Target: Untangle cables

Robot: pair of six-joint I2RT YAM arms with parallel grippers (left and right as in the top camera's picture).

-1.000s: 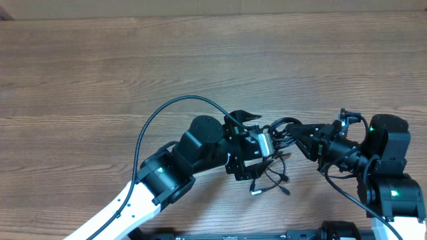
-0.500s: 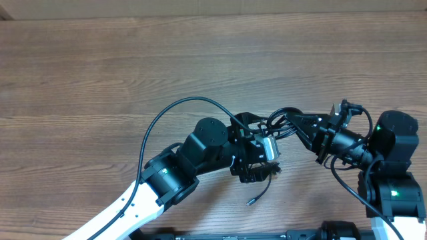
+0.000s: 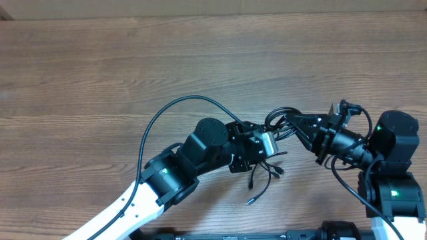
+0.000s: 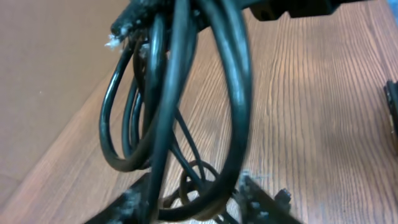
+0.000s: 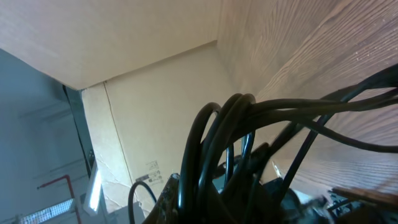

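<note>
The cables [image 3: 276,121] are a tangled bunch of thin black cords held up between the two arms. My right gripper [image 3: 292,123] comes in from the right and is shut on the top of the bunch. In the right wrist view the cables [image 5: 217,137] rise out of the right gripper [image 5: 230,199]. My left gripper [image 3: 267,144] is just left of the bunch. In the left wrist view the cables [image 4: 180,93] hang in loops, and the lowest loop fills the gap of the left gripper [image 4: 193,198], touching both fingers. Loose ends [image 3: 265,175] hang above the table.
The wooden table [image 3: 100,67] stretches far to the left and back. A small plug end [image 3: 251,201] hangs near the front. The left arm's own thick black wire [image 3: 170,108] arches above its forearm. A cardboard wall [image 5: 155,99] stands beyond the table.
The left gripper's jaws have narrowed onto the lowest loop. The right gripper had lifted the bunch up, then held still. The loose ends now hang lower and spread.
</note>
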